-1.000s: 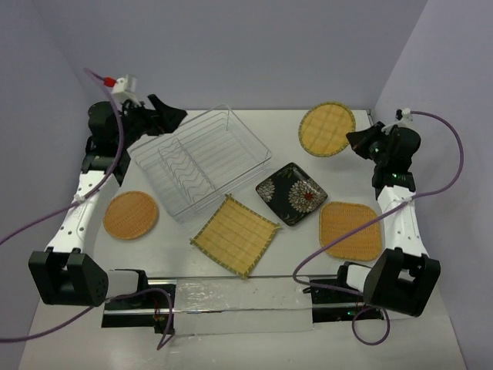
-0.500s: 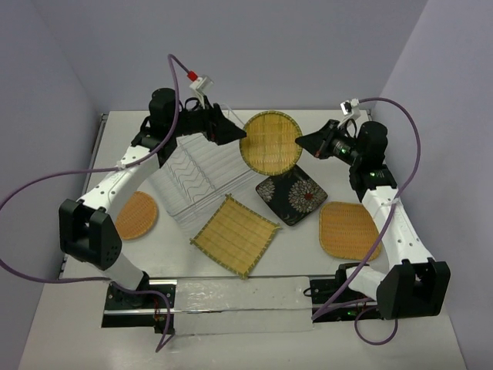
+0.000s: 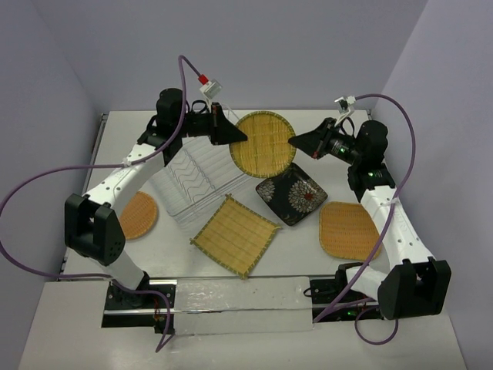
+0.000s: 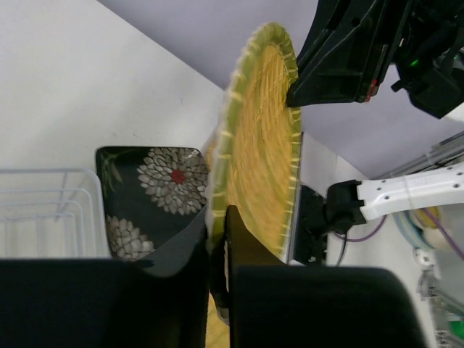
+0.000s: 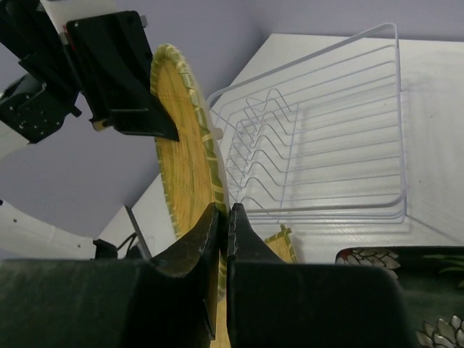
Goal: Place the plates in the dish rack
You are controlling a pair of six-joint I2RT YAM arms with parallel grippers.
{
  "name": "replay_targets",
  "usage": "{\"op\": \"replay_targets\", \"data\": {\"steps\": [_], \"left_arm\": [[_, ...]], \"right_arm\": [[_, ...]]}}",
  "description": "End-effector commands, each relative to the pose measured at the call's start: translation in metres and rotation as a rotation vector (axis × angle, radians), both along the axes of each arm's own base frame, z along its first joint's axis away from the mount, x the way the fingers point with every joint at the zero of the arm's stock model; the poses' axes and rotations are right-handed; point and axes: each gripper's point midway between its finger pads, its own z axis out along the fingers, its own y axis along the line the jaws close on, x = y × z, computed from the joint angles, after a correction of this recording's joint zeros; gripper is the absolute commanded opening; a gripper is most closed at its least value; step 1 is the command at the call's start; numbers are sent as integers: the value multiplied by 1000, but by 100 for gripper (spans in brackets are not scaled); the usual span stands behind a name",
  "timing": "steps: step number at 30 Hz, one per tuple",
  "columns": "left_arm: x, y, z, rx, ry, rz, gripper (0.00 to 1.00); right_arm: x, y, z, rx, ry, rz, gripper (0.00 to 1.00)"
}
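you're mid-handover: your left gripper point(image 3: 237, 138) and right gripper point(image 3: 296, 142) each pinch an opposite rim of the round woven plate point(image 3: 264, 145), held aloft just beside the dish rack point(image 3: 189, 177). next, free the right fingers, then lower it edge-on into the dish rack.

We saw the dish rack point(image 3: 192, 173) by the table's point(image 3: 177, 254) far-left corner; one plate point(image 3: 263, 144) hung just right of it.

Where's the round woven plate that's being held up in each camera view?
Top external: the round woven plate is upper centre, at the dish rack's right end.
Left wrist: centre, edge-on, right of the black flowered plate.
Right wrist: left of centre, edge-on.
Shared landmark: the black flowered plate, in all three views.
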Motion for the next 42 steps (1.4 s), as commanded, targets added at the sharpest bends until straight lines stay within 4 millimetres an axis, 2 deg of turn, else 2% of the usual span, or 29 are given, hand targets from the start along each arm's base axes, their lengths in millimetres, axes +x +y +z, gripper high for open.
{"op": "replay_targets", "data": {"steps": [1,2,3,5,8,10,11,12,15,18,19,20,21,24,29,32,38,42], "left_arm": [[-6,3,33,-25,-128,15,0],[-6,4,35,-22,-140,22,0],[-4,6,38,-16,-161,42,0],[2,14,51,-3,-216,112,0],[8,24,63,28,-271,183,0],[21,40,75,62,-322,290,0],[25,49,82,76,-343,333,0],[24,52,87,78,-352,345,0],[36,85,97,119,-407,442,0],[54,122,98,198,-491,542,0],[62,141,92,256,-552,575,0],[67,154,88,296,-585,590,0],[71,165,85,327,-603,603,0],[77,205,66,468,-634,584,0],[92,253,35,715,-652,621,0],[100,269,28,776,-655,662,0],[108,276,4,823,-643,592,0],[122,284,-14,873,-608,592,0]], "right_arm": [[1,4,36,4,-111,26,0],[1,5,34,1,-106,36,0],[2,7,32,-4,-100,51,6],[5,8,29,-19,-90,72,39],[11,6,28,-35,-91,54,67],[20,0,27,-62,-96,-1,87],[23,-3,27,-73,-95,-23,91],[26,-7,29,-85,-106,-53,92],[39,-29,26,-128,-94,-190,96],[46,-46,17,-153,-63,-264,96],[48,-53,11,-158,-47,-285,96],[53,-67,6,-161,-29,-321,96],[54,-74,1,-162,-12,-332,96],[57,-86,-13,-180,20,-349,96],[56,-100,-26,-245,29,-394,96],[56,-109,-30,-285,36,-441,96],[55,-119,-38,-332,67,-490,97],[52,-122,-44,-344,85,-505,100]]}}
